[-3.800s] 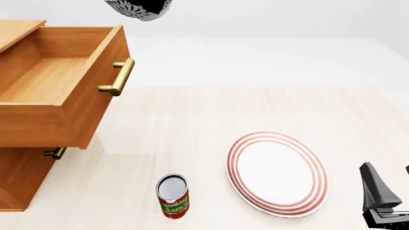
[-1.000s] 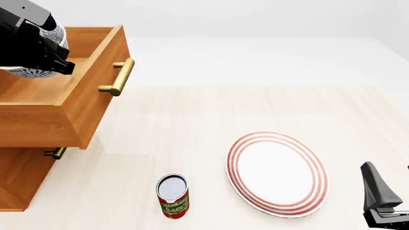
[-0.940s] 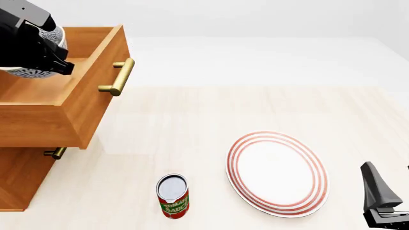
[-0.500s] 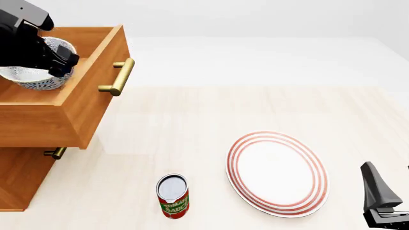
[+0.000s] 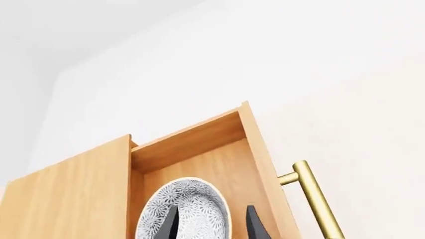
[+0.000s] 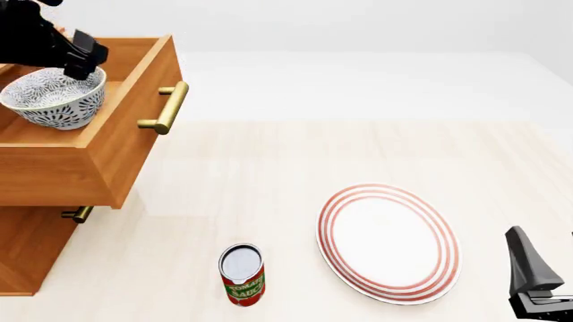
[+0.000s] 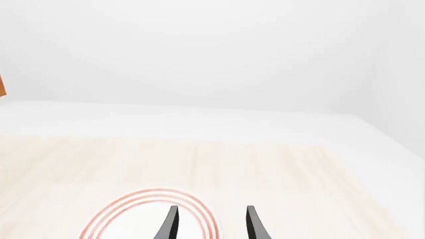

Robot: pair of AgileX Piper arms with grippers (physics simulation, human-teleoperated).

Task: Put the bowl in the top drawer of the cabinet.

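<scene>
The bowl (image 6: pixel 54 98), white with a dense dark pattern, sits upright inside the open top drawer (image 6: pixel 115 144) of the cabinet (image 6: pixel 27 249). My left gripper (image 6: pixel 79 62) hovers just above the bowl's far rim, open and apart from it. In the left wrist view the bowl (image 5: pixel 192 211) lies on the drawer floor beyond the spread fingertips of the left gripper (image 5: pixel 212 225). My right gripper (image 6: pixel 537 282) rests low at the table's near right, open with nothing between its fingers; in its own view the right gripper (image 7: pixel 212 224) stands over the plate's edge.
The drawer's brass bar handle (image 6: pixel 166 107) juts toward the table's middle. A smaller brass handle (image 6: pixel 79 215) shows on the lower drawer front. A red-ringed white plate (image 6: pixel 388 241) lies at the near right, and a tomato sauce can (image 6: pixel 241 274) stands near the front.
The left gripper carried the bowl down into the drawer, let go of it and rose a little. The bowl now rests upright there. The right arm has not moved.
</scene>
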